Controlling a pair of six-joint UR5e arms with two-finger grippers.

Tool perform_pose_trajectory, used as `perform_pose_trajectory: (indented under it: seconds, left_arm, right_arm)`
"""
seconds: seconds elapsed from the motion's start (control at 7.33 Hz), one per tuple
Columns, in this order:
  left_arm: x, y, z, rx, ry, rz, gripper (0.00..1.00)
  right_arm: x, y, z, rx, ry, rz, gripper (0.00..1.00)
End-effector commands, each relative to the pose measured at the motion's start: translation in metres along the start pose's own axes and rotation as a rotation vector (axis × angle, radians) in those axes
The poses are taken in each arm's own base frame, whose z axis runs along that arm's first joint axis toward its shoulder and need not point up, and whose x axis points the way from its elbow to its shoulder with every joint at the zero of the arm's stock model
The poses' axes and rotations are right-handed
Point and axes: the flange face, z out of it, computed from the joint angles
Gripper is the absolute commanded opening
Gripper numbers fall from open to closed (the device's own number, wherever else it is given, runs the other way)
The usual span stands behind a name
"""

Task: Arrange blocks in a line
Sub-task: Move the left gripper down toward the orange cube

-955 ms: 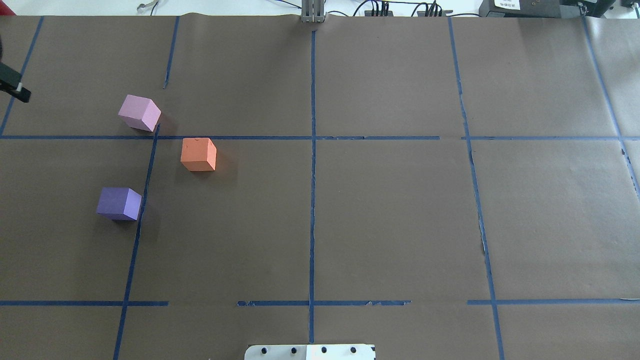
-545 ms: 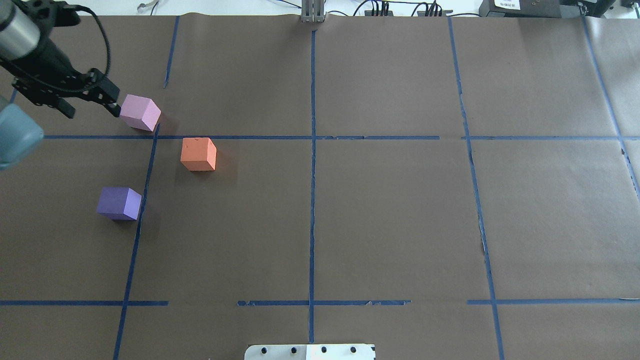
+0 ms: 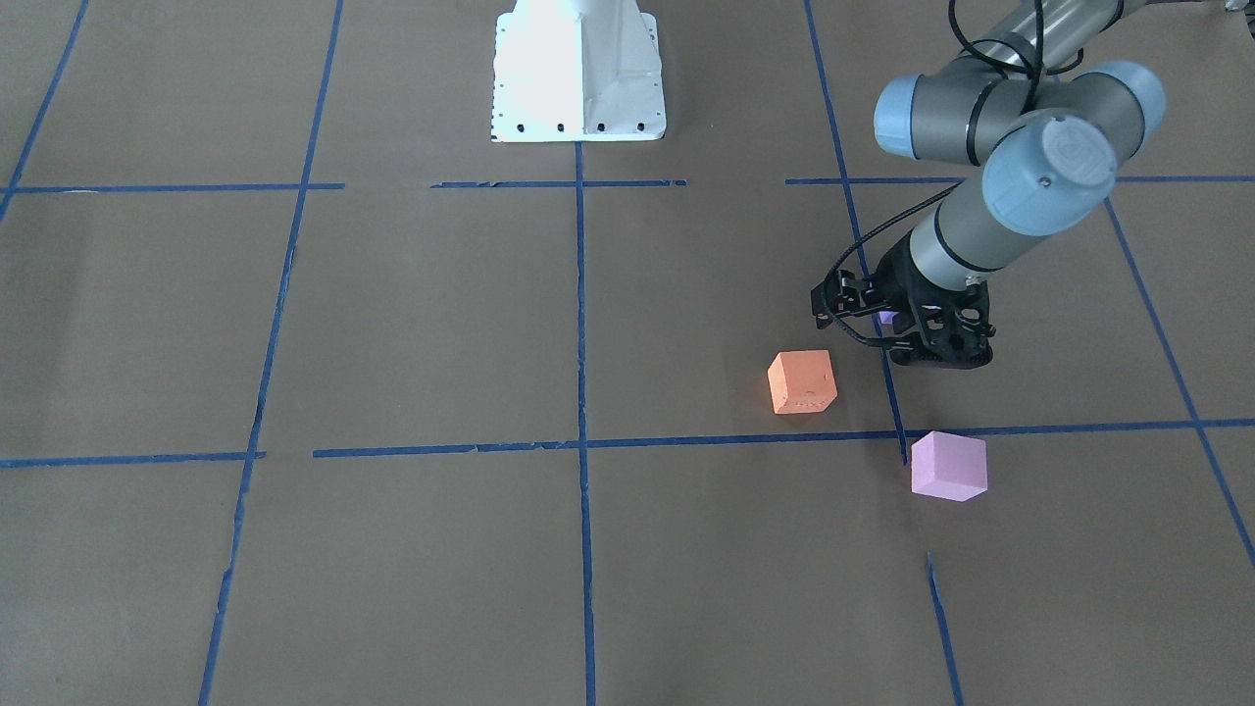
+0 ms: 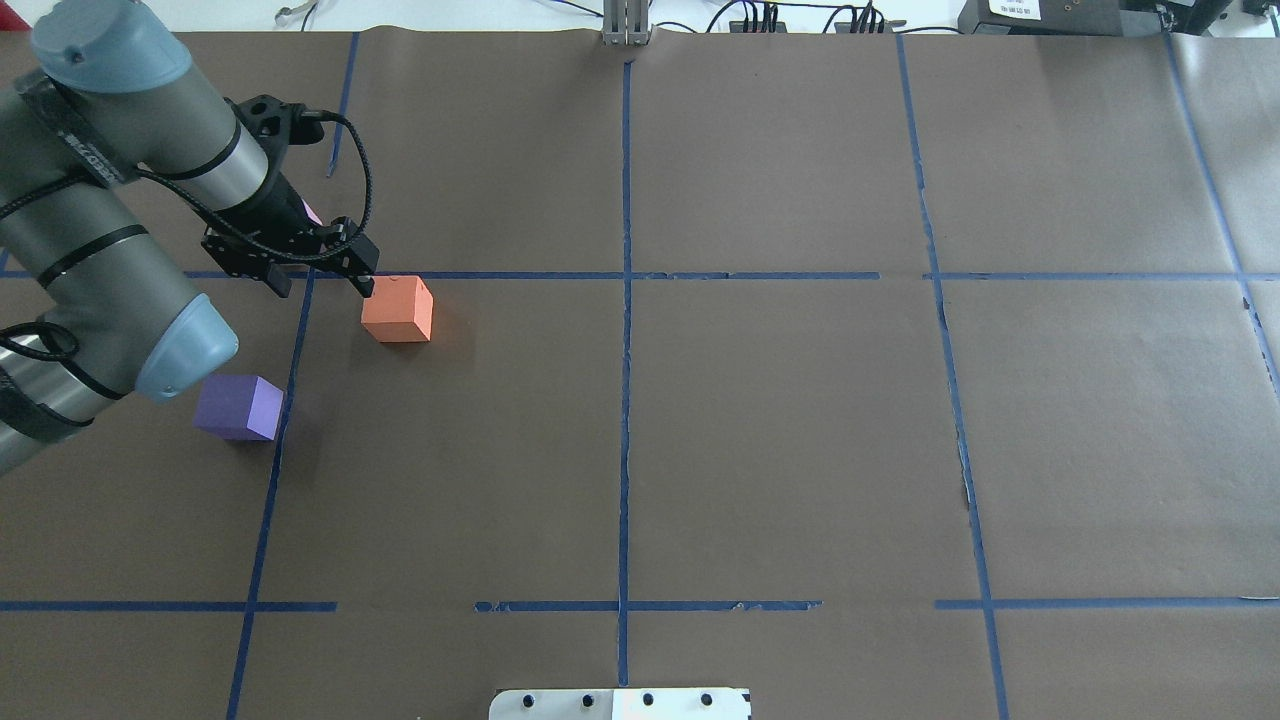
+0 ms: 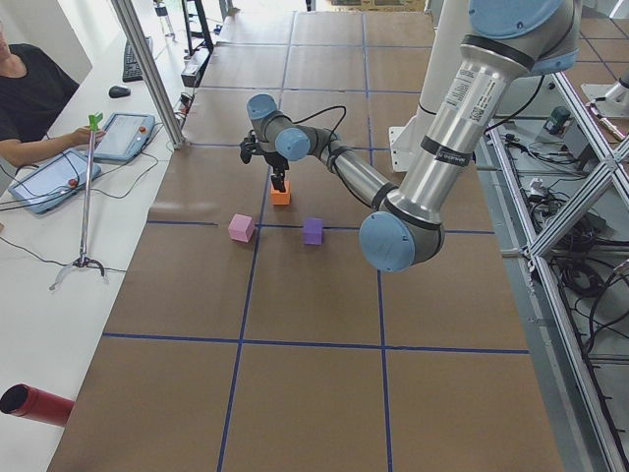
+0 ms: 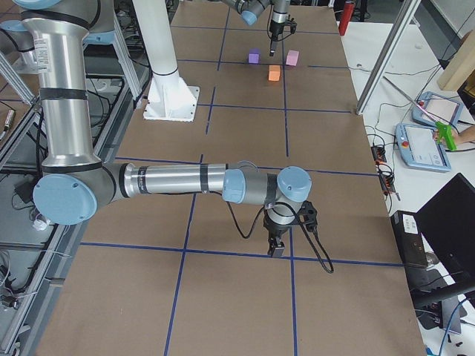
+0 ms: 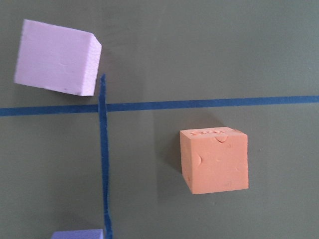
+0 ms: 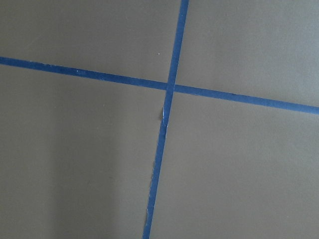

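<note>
Three blocks: unmoved, unaligned; pink block, violet block both left of orange block.
Left gripper: newly arrived, hovering beside orange block, spread wide, empty.

Orange block, beside fingers of left gripper: matte foam, dented top. Pink block: matte foam. Table covering: matte brown paper; blue tape frayed.

In the overhead view the left pincer covers nearly all of the pink block, just beyond and left of the orange block; only a sliver shows. From the front, the violet block is likewise a sliver behind that pincer, and the left wrist view's lower edge cuts it off. The right pincer shows only from the side, too small to read its jaws.
</note>
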Motion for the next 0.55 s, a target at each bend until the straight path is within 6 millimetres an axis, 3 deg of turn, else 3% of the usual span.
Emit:
perform_pose_trajectory:
  seconds: [0.0, 0.27, 0.41]
  left_arm:
    - [0.010, -0.019, 0.019, 0.006, -0.016, -0.001, 1.00]
    - [0.024, -0.043, 0.035, -0.006, -0.036, -0.017, 1.00]
    - [0.021, -0.046, 0.037, 0.014, -0.059, -0.017, 1.00]
  right_arm:
    - [0.000, 0.000, 0.000, 0.000, 0.000, 0.000, 1.00]
    - [0.000, 0.000, 0.000, -0.001, 0.000, 0.000, 1.00]
    - [0.000, 0.000, 0.000, -0.001, 0.000, 0.001, 1.00]
